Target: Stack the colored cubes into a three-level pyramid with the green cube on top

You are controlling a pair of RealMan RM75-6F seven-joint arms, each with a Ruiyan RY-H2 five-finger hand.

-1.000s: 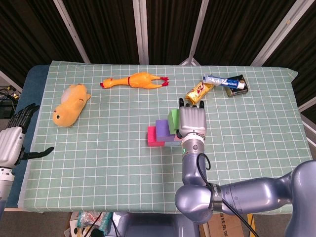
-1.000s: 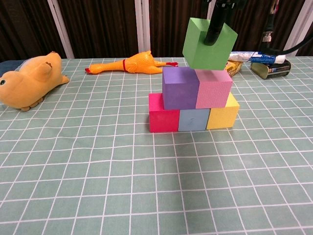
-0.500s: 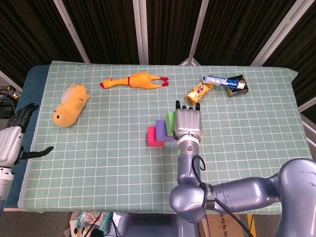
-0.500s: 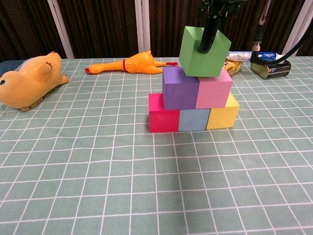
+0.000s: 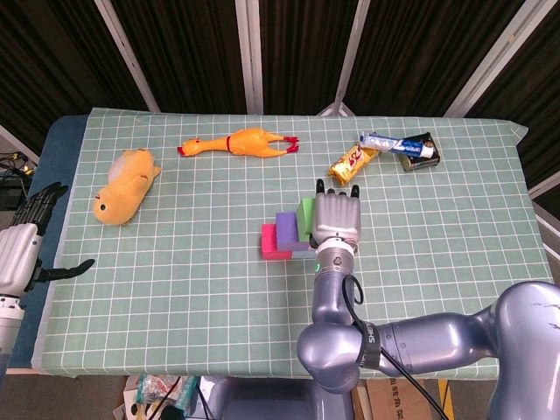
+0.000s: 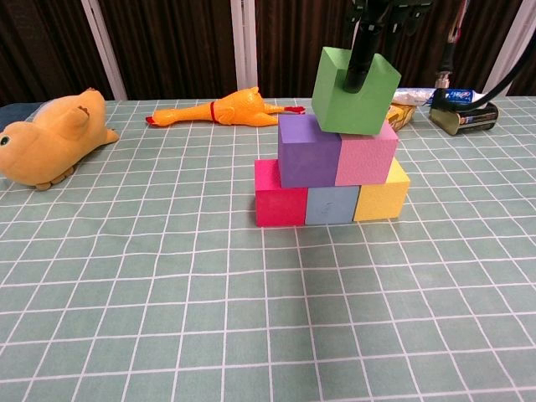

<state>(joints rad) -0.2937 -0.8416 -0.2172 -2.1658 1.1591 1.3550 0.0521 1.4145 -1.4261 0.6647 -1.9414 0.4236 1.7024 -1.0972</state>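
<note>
The stack [image 6: 331,180] stands mid-table [image 6: 167,335]: three cubes side by side at the bottom, two on them, and the top cube [image 6: 356,90] tilted on that pair, held by the right hand [image 5: 337,217]. Behind it lies the rubber chicken [image 6: 222,109]; far left, the plush duck [image 6: 46,149]. At the back right, the snack bar [image 5: 353,160] lies beside the tube [image 5: 398,143], which rests on the can [image 5: 422,150]. The left hand [image 5: 22,249] hangs off the table's left edge.

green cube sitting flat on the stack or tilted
Tilted. In the chest view the green cube leans, its bottom edge slanting over the purple cube and pink cube, the right hand gripping it.
</note>
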